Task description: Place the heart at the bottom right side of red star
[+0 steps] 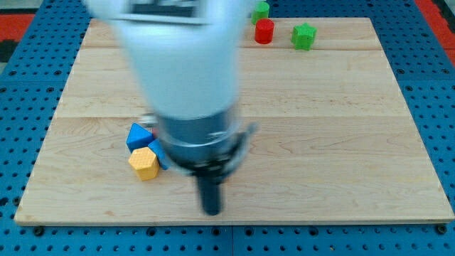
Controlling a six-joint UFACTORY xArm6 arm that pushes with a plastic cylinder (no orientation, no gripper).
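arm [181, 64]: big white-and-grey body, blurred, drops in from 12 o'clock, covers much of the counter's centre-left.
my tip [211, 211]: dark rod end, low on the counter [341, 128], near the 6 o'clock edge, a bit left of centre.
end effector: plain rod, no jaws to open or shut, holds nothing; tip touches no block.
blue block [138, 135]: wedge-like, at approx 10 o'clock from tip, near but apart from it.
second blue block [157, 151]: just a sliver shows, tucked betw the first blue one and the arm body; shape can't tell.
yellow block [144, 163]: angular, chunky, at 9 o'clock from tip, touching the blue ones, right under the wedge.
red block [264, 31]: cylinder-like, far at 1 o'clock from tip, by the counter's top edge.
green block [303, 35]: star-ish, just at 3 o'clock of the red one, apart from it.
second green block [261, 11]: at 12 o'clock of the red one, just right of the arm.
heart: can't make one out; may be hidden by the arm.
red star: none clearly seen as a star.
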